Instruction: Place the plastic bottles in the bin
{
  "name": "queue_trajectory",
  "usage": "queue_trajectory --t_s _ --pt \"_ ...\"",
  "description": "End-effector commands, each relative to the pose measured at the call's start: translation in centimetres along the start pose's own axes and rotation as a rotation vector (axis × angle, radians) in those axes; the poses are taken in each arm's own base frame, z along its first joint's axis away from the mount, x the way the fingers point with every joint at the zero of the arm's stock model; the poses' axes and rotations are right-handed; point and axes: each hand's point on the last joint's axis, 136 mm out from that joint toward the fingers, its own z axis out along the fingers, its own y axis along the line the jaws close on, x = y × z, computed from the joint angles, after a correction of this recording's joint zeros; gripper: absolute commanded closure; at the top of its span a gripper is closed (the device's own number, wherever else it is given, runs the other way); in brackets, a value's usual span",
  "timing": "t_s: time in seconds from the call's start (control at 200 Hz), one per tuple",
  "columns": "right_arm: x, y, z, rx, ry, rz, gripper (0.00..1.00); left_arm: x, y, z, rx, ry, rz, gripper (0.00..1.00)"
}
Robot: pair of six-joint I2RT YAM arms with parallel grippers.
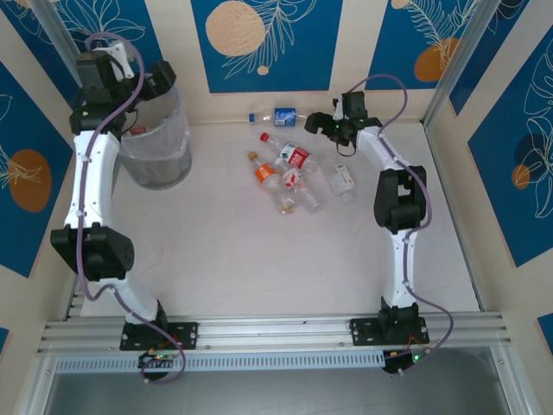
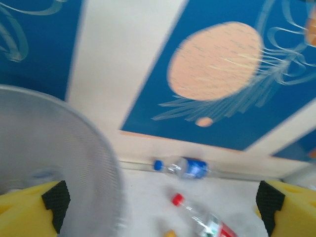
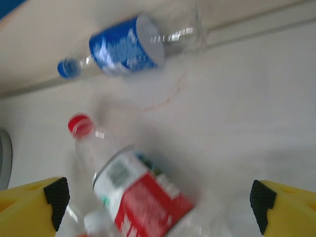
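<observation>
Bottles [image 1: 290,156] roughly six, bin [image 1: 161,161] one.

**Left wrist view:** Motion blur softens the whole picture. The bin [image 2: 74,163] is cut off by the left and bottom edges, and its wall reads as a grey smear. The red-capped bottle [image 2: 200,219] runs off the bottom edge.

**Right wrist view:** The red-capped bottle [image 3: 143,197] is cut off at the bottom edge. Print on the blue-labelled bottle [image 3: 126,47] is blurred and unreadable.

**Top view:** The left arm [image 1: 91,164] covers the bin's left side. The bin's contents are too small to identify. The clustered bottles [image 1: 294,177] overlap, so their count cannot be told.
</observation>
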Motion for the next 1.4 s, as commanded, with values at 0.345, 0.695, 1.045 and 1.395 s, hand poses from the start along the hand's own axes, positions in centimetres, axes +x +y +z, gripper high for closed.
queue_trajectory --t_s 0.345,0.695,1.045,1.395 --pt "-3.3 -2.8 7.9 -0.278 -0.009 0.235 0.09 10.3 -11.8 5.9 0.292 0.156 0.058 0.01" --pt "-2.4 -1.8 10.8 -0.381 -0.010 0.368 0.11 17.4 -12.9 13.8 0.305 0.335 -0.031 0.01" --pt "-1.8 -3.2 14.2 -0.313 -0.092 0.602 0.11 22.4 -8.6 25.7 0.150 0.291 -0.219 0.01" --pt "-1.2 -3.3 16.3 -0.306 -0.157 0.747 0.13 25.4 -2.1 33.1 0.056 0.089 -0.319 0.01"
